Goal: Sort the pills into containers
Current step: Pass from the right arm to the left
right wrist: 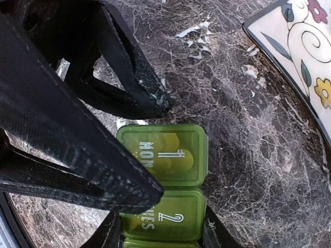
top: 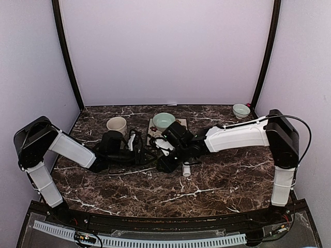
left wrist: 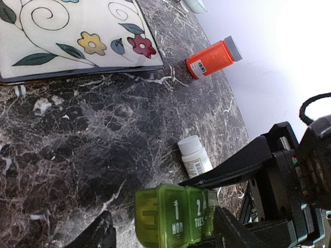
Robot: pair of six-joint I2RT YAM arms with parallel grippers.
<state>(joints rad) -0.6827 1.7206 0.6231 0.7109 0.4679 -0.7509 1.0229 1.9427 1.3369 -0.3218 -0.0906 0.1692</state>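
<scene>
1. Closest in the right wrist view, the black fingers (right wrist: 77, 150) of the left gripper (right wrist: 158, 151) are seen spread wide above the pill box (right wrist: 176, 206). No contact with the box can be confirmed.
   - The box is held up above the marble table (right wrist: 248, 129).
   - Its sides are pinched at the second compartment by the right gripper (right wrist: 160, 233), whose jaws are set at a middling width.
   - The lids marked 1 and 2 are seen closed, with pale rounded shapes showing through, judged to be pills (right wrist: 182, 157).
2. In the left wrist view, the box is seen low in the frame between the spread left fingers, lids facing the camera. A white bottle (left wrist: 194, 155) and an orange bottle (left wrist: 213, 58) are seen beyond it. No loose pills can be made out on the table.
3. From above, both grippers are seen meeting mid-table, with the box hidden beneath them. Sorting is judged well advanced, but what remains cannot be told.
</scene>
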